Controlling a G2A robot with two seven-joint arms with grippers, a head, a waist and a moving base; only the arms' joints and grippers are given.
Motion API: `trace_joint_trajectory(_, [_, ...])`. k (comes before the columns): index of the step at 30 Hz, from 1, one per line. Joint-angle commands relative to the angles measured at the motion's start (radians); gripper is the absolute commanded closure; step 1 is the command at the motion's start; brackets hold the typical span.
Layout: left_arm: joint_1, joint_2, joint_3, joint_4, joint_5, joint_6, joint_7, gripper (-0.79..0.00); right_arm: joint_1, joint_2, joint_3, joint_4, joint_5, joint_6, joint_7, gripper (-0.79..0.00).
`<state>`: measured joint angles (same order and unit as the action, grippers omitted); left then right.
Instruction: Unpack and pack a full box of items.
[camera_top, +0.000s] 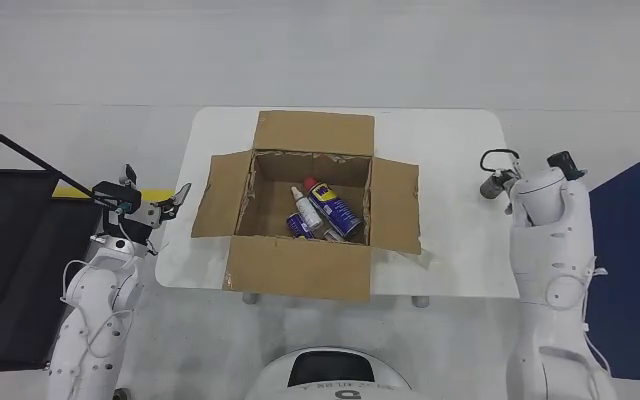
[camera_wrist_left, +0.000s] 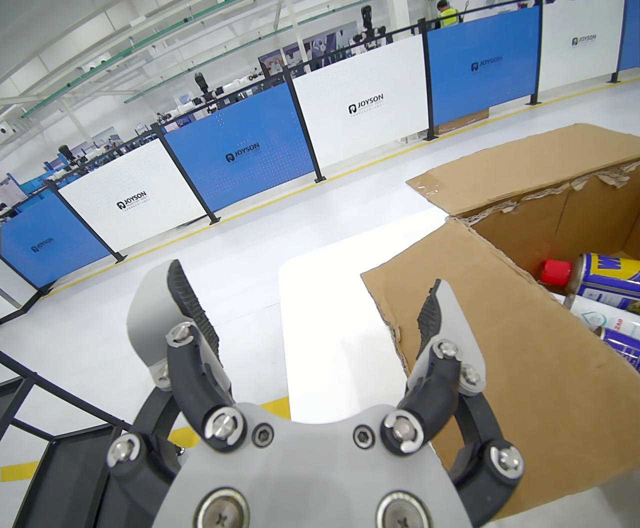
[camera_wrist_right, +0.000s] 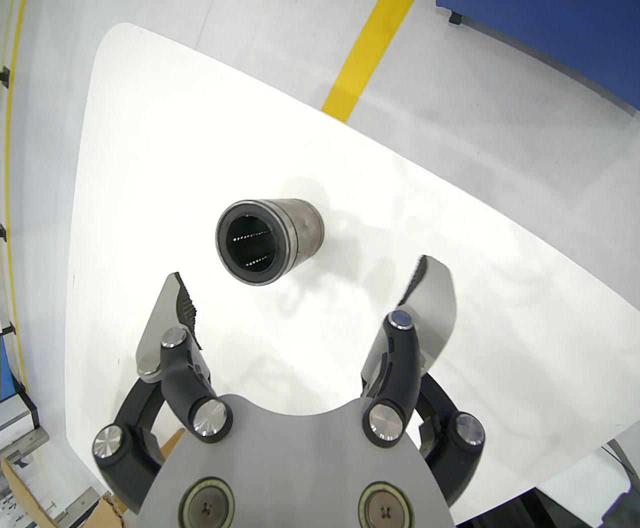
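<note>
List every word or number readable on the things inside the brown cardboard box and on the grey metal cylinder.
Blue and yellow spray can with red cap: print cut off at the picture's edge, not readable.
White bottle: print too small, partly hidden.
Blue and white can: cut off too.
Grey metal cylinder: no print seen.
Brown cardboard box: no print seen.

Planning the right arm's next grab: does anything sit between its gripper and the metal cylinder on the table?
Nothing visible. The open right gripper faces the metal cylinder, with only bare table between them.
</note>
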<state>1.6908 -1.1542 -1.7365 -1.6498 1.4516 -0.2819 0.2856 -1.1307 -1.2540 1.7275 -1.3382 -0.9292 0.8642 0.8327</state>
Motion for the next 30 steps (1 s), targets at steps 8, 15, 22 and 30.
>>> trace_joint_trajectory(8, [0.0, 0.0, 0.0, 0.0, 0.0, 0.0, 0.0, -0.785, 0.016, 0.003, 0.006, 0.046, 0.012, 0.029, -0.025, -0.354])
trace_joint_trajectory(15, [0.0, 0.0, 0.0, 0.0, 0.0, 0.0, 0.0, -0.785, 0.036, 0.0, 0.014, 0.074, 0.058, 0.033, -0.078, -0.336])
trace_joint_trajectory(22, [0.0, 0.0, 0.0, 0.0, 0.0, 0.0, 0.0, -0.785, 0.074, -0.003, -0.033, 0.133, 0.043, 0.054, -0.089, -0.296])
trace_joint_trajectory(30, [0.0, 0.0, 0.0, 0.0, 0.0, 0.0, 0.0, -0.785, 0.138, -0.005, -0.076, 0.23, 0.026, 0.065, -0.105, -0.185])
